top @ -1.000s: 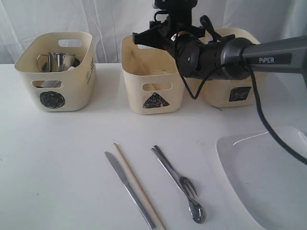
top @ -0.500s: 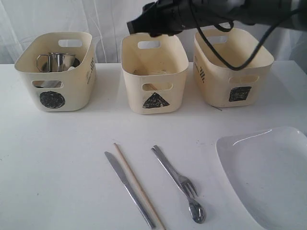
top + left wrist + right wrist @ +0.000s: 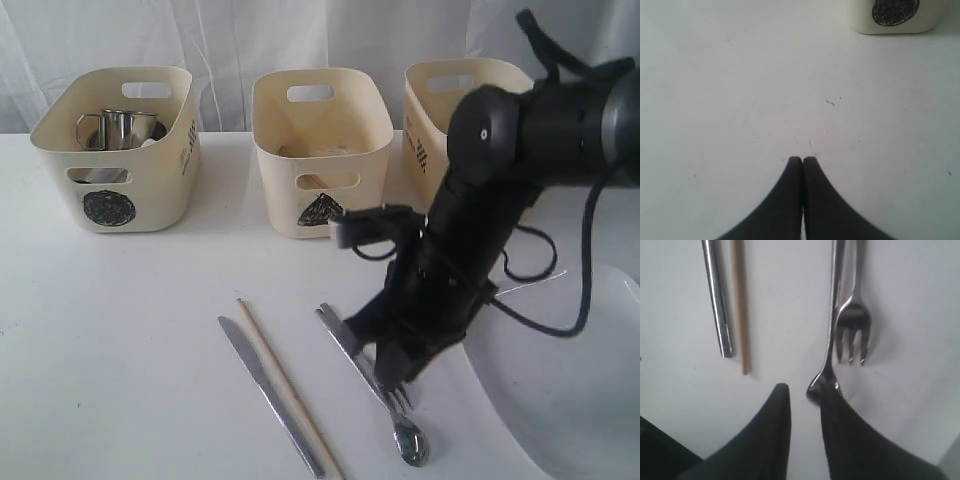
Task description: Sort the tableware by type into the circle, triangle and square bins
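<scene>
Spoon (image 3: 830, 340) lies at one tip of the parted right jaws.

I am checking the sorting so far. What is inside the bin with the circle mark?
A steel handled mug shows above the rim of the circle bin. A pale edge lies beside it, too little to name. The bin's wall hides whatever lies lower.

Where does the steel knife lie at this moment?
In the exterior view, the knife lies on the table left of centre, in front of the triangle bin, with the wooden chopstick close beside it on the right.
</scene>
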Available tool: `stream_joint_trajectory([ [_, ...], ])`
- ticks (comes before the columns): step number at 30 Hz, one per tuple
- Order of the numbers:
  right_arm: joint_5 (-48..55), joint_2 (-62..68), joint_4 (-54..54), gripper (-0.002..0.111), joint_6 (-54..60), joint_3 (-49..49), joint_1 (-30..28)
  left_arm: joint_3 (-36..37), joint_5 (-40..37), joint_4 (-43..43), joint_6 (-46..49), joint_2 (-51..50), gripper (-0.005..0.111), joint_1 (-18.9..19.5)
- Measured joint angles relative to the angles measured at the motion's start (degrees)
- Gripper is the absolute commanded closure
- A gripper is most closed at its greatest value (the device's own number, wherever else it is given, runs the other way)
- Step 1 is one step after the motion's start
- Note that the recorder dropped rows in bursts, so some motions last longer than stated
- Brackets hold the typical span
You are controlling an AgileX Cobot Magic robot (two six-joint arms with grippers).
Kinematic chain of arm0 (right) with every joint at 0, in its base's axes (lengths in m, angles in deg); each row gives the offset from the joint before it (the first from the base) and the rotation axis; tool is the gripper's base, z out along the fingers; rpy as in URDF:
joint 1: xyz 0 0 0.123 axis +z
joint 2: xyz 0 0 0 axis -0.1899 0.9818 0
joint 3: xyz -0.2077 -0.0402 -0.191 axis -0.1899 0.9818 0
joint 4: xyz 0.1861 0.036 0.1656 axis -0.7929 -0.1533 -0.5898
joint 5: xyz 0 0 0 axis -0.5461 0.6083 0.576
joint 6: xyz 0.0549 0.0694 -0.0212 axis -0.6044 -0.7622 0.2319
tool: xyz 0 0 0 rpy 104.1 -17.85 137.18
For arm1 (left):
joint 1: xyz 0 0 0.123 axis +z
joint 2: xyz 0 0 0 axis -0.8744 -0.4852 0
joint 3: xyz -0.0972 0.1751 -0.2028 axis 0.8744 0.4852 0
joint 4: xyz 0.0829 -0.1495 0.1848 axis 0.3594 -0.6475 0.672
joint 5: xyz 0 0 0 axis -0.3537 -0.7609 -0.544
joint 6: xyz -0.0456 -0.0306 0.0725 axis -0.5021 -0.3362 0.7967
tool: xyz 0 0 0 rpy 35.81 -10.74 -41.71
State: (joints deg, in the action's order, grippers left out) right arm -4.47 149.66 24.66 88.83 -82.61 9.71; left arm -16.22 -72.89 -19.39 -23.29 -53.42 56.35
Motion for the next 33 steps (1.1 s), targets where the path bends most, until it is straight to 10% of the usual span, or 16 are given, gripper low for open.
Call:
stream_joint_trajectory([
  [9,-5.91,0.0,-2.19,0.053,0.75,9.35,0.0,0.0,0.0,0.0,0.0,0.0,0.107,0.0],
  [25,-17.05,0.0,-1.55,0.053,1.63,10.98,2.49,0.0,0.0,0.0,0.0,0.0,0.107,0.0],
  [33,-15.31,0.0,13.38,0.056,-14.99,11.2,5.96,0.0,0.0,0.0,0.0,0.0,0.107,0.0],
])
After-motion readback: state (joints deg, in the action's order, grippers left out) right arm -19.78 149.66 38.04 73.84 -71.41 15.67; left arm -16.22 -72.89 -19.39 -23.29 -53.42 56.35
